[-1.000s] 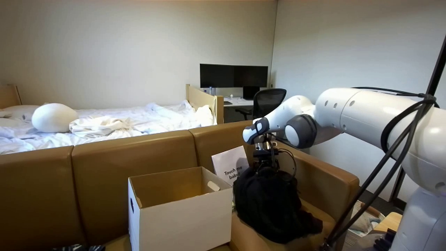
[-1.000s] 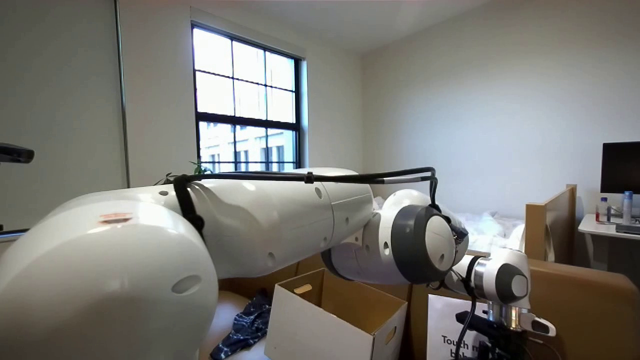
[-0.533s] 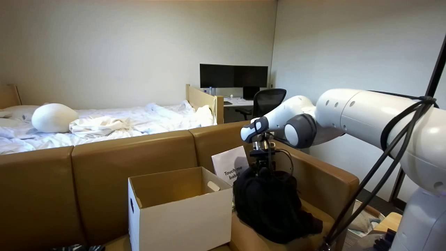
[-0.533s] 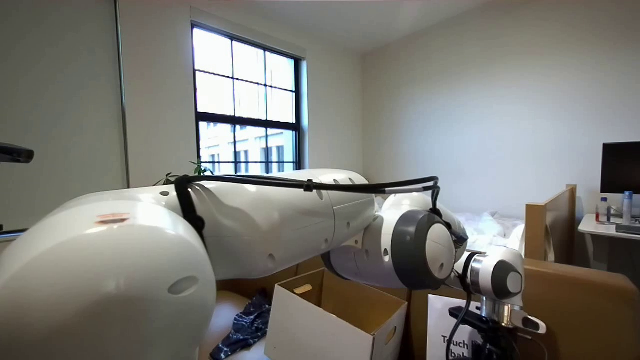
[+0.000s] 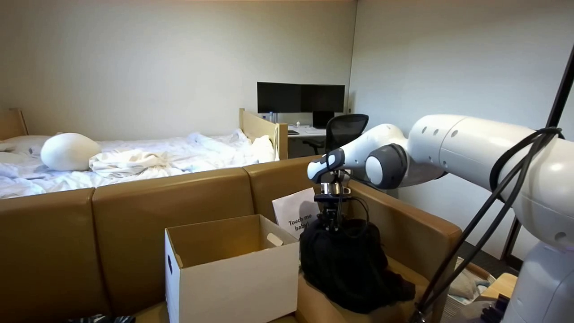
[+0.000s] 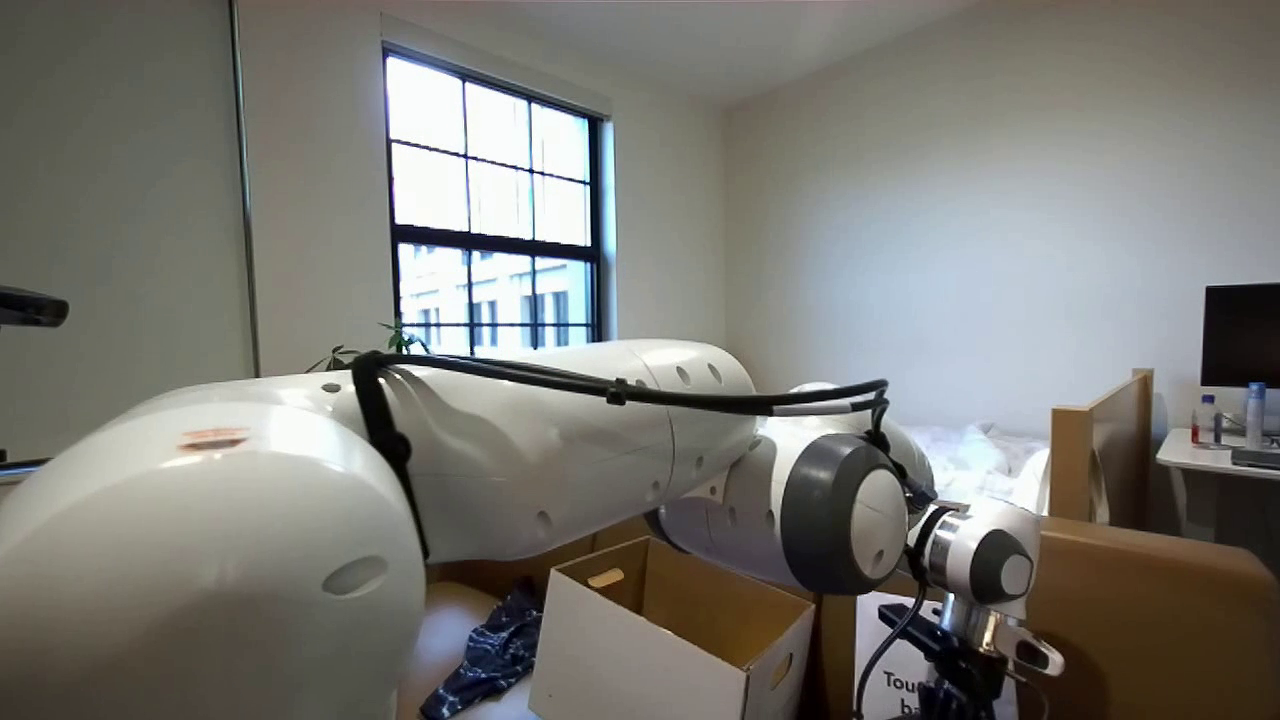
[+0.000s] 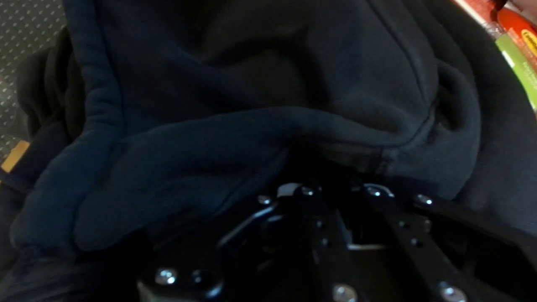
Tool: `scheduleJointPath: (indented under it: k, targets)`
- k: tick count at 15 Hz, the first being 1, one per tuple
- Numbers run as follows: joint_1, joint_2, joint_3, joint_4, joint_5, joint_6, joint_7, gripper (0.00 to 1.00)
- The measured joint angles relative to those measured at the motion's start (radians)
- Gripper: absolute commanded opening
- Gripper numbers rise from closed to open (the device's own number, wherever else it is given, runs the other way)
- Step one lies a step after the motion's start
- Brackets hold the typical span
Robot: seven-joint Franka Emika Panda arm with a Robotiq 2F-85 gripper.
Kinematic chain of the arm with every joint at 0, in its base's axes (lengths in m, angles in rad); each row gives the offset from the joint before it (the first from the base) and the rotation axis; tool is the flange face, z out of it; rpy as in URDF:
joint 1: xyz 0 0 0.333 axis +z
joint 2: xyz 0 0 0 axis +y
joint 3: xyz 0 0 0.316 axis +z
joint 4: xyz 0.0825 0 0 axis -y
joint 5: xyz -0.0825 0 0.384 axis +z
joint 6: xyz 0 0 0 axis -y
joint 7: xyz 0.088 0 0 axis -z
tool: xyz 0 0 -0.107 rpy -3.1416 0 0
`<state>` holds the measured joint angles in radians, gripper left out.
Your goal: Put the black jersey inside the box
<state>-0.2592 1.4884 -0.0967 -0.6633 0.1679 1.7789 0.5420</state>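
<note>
Lying beside the box point(image 5: 237, 287), the black jersey point(image 5: 347, 269) hides the tips of our tool point(image 7: 333, 186); it is mostly shut and still closing, but we cannot tell whether it grips

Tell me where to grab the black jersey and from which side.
I'd pinch the raised fold at the top of the black jersey, coming straight down: the cloth is heaped high and that ridge gives an edge to close on. The box and sofa arm flank it, so a side approach looks tighter. The gripper points down there, fingertips lost in dark cloth.
</note>
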Motion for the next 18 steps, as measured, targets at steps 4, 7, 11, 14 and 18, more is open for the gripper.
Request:
scheduleJointPath:
  k: [4, 7, 11, 14, 18]
  targets:
    - [-0.029, 0.000, 0.054, 0.011, 0.080, 0.001, 0.007, 0.47]
    - [-0.065, -0.002, 0.105, 0.038, 0.157, 0.017, 0.007, 0.66]
    - [-0.085, 0.000, 0.151, 0.037, 0.232, 0.139, 0.038, 0.92]
    - [-0.071, 0.002, 0.159, 0.001, 0.238, 0.271, 0.087, 1.00]
    - [-0.038, 0.007, 0.137, -0.068, 0.236, 0.400, 0.146, 1.00]
